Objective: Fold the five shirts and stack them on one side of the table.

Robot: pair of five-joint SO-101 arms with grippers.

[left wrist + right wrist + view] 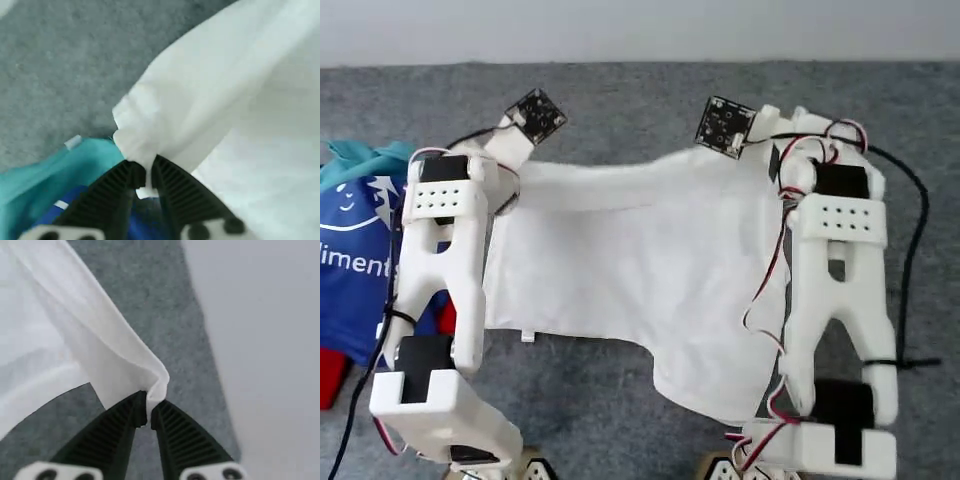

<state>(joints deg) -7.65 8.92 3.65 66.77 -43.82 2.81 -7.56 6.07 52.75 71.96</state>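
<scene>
A white shirt point(630, 270) lies spread over the middle of the grey table, its far edge lifted between the two arms. My left gripper point(145, 181) is shut on a bunched corner of the white shirt point(220, 100), seen in the high view at the shirt's far left point(510, 185). My right gripper point(146, 416) is shut on a folded edge of the white shirt point(90, 340), at the shirt's far right corner point(772, 165) in the high view. A blue shirt point(355, 260) with teal cloth point(365, 158) lies at the table's left edge.
Red cloth point(332, 375) shows under the blue shirt at the left edge. Bare grey table point(620, 100) runs along the far side up to a pale wall point(640, 30). Bare table also lies in front of the shirt point(590, 410), between the arm bases.
</scene>
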